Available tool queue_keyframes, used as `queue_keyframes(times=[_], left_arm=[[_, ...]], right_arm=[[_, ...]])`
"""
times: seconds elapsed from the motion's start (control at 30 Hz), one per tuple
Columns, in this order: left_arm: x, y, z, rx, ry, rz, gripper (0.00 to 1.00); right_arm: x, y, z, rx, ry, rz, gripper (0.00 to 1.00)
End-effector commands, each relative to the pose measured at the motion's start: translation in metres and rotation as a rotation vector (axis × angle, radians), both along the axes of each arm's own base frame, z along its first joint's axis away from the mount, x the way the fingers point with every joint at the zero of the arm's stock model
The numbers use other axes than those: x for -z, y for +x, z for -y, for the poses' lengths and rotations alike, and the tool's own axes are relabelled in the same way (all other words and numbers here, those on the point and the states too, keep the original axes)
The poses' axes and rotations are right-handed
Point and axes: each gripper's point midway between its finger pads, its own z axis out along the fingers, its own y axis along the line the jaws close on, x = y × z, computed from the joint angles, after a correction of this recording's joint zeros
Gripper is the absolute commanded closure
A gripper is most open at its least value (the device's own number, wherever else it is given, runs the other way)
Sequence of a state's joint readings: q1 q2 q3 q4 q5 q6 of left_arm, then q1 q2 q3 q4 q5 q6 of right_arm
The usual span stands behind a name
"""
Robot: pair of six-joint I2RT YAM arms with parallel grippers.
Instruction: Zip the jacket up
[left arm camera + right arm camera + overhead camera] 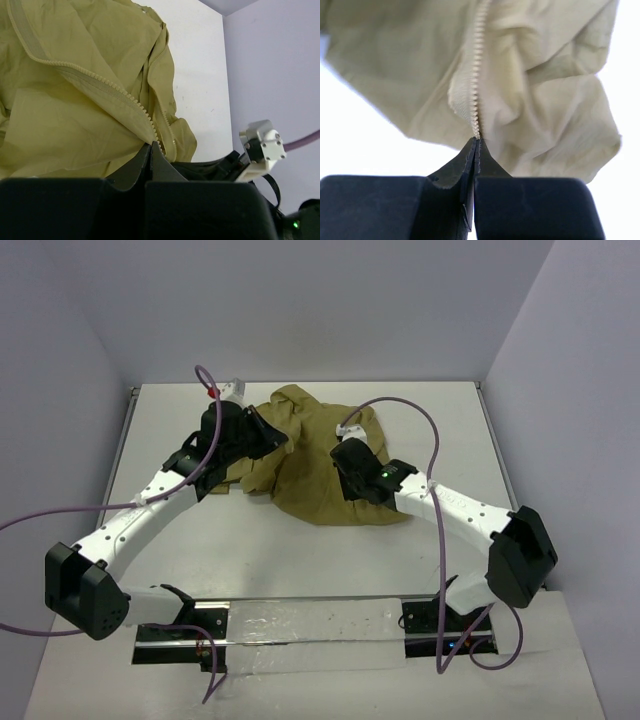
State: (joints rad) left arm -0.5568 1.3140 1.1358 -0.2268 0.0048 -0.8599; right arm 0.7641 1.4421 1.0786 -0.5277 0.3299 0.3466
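Note:
The khaki jacket [310,455] lies crumpled on the white table at the middle back. My left gripper [268,436] is at its left side, shut on the jacket's zipper edge [142,111], where a row of teeth runs down into the closed fingertips [151,146]. My right gripper [345,462] is over the jacket's right part, shut on another zipper edge [476,85], the teeth ending right at the closed tips [476,141]. The cloth [540,90] hangs bunched beyond the right gripper. I cannot see the zipper slider.
The white table [300,560] has raised rims at left [128,420] and right [490,430]. Purple cables [205,390] loop above both arms. A shiny metal plate [300,625] spans the near edge between the arm bases. The right arm's white camera block [262,145] shows in the left wrist view.

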Motion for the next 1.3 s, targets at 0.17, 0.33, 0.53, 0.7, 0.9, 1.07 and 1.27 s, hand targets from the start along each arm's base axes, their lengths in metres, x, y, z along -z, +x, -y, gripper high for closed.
queue_keyframes(times=[0.17, 0.33, 0.53, 0.7, 0.9, 1.07, 1.27], left_arm=[[-0.021, 0.001, 0.007, 0.012, -0.037, 0.048, 1.00], [-0.019, 0.002, 0.009, 0.015, -0.033, 0.041, 1.00], [-0.013, 0.003, 0.003, -0.018, -0.006, 0.044, 1.00], [0.003, 0.004, 0.018, 0.007, 0.036, 0.027, 1.00], [0.020, 0.003, 0.039, 0.065, 0.019, -0.016, 1.00], [0.013, 0.002, 0.036, 0.055, 0.023, -0.006, 1.00], [0.009, 0.002, 0.034, 0.045, 0.019, 0.001, 1.00]], right_arm=[[-0.018, -0.062, -0.062, -0.303, 0.268, -0.184, 0.92], [-0.006, -0.033, -0.073, -0.242, 0.191, -0.196, 0.51], [-0.008, -0.021, -0.044, -0.110, 0.132, -0.089, 0.55], [0.020, -0.044, -0.039, -0.080, 0.207, -0.150, 0.61], [0.039, -0.048, -0.057, -0.061, 0.299, -0.158, 0.55], [0.056, -0.048, -0.069, -0.121, 0.262, -0.198, 0.59], [0.073, -0.052, -0.077, -0.163, 0.220, -0.257, 0.56]])
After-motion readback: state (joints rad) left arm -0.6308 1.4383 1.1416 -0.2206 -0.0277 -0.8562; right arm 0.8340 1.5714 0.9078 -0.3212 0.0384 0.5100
